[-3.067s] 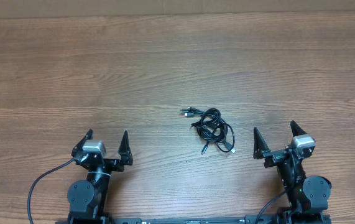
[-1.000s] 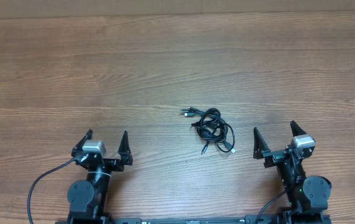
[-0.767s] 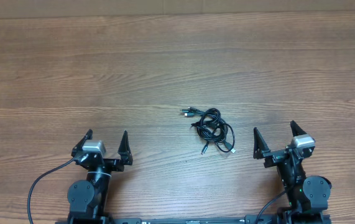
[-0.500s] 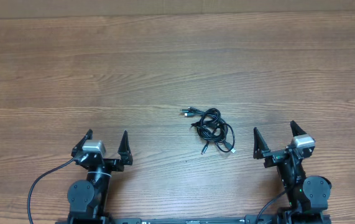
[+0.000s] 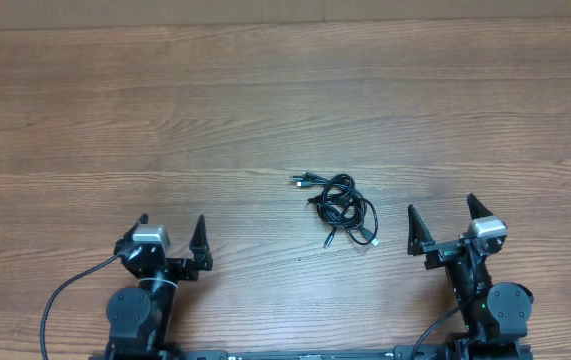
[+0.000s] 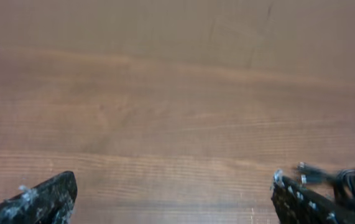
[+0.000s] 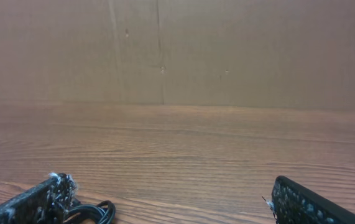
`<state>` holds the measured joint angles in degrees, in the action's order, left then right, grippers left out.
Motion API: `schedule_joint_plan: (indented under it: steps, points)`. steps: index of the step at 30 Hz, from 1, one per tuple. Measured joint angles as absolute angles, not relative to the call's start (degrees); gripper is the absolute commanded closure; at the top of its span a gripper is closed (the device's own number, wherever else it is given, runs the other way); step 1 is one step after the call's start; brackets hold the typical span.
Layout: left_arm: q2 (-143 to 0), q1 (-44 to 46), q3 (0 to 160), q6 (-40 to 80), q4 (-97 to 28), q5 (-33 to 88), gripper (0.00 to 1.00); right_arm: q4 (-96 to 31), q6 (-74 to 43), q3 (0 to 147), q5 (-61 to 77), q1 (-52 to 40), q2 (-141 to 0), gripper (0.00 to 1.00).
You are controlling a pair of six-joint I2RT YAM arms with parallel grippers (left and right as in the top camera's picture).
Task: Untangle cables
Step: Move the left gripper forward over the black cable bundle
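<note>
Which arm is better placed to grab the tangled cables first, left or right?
Right, probably. The cables lie nearer the right gripper, which is open, and they show at the lower edge of its wrist view. The left gripper, also open, sits farther off.

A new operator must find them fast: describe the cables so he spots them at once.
On the wooden table, look between the left gripper and the right gripper, nearer the right and slightly farther out. The cables lie there as one small black tangle of thin loops, plugs sticking out. Unlike the thick wire by the left arm, they touch no arm.
</note>
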<state>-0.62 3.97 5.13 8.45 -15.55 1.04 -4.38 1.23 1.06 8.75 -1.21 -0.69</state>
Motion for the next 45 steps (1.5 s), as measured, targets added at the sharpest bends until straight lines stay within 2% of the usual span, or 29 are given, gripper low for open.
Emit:
schedule_joint_plan:
  steps: [11,18,32,37,45]
  points:
    - [-8.9,4.0,17.7,8.4,-26.1,1.1,0.0,-4.4,1.3,1.1,8.8,-1.2,-0.7,0.0]
    - [-24.6,4.0,29.2,8.4,-29.8,3.7,0.0,-4.3,1.3,1.1,8.8,-1.2,-0.7,0.0]
    - [-60.8,4.4,63.3,9.1,-58.8,6.2,0.0,-4.3,1.2,1.1,8.8,-1.2,-0.6,0.0]
    - [-72.0,10.1,72.8,9.1,-63.0,6.3,0.0,-4.4,1.3,1.1,8.8,-1.2,-0.6,0.0]
    - [-80.8,21.1,75.7,10.8,-61.0,6.7,0.0,-4.4,1.3,1.1,8.8,-1.2,-0.6,0.0]
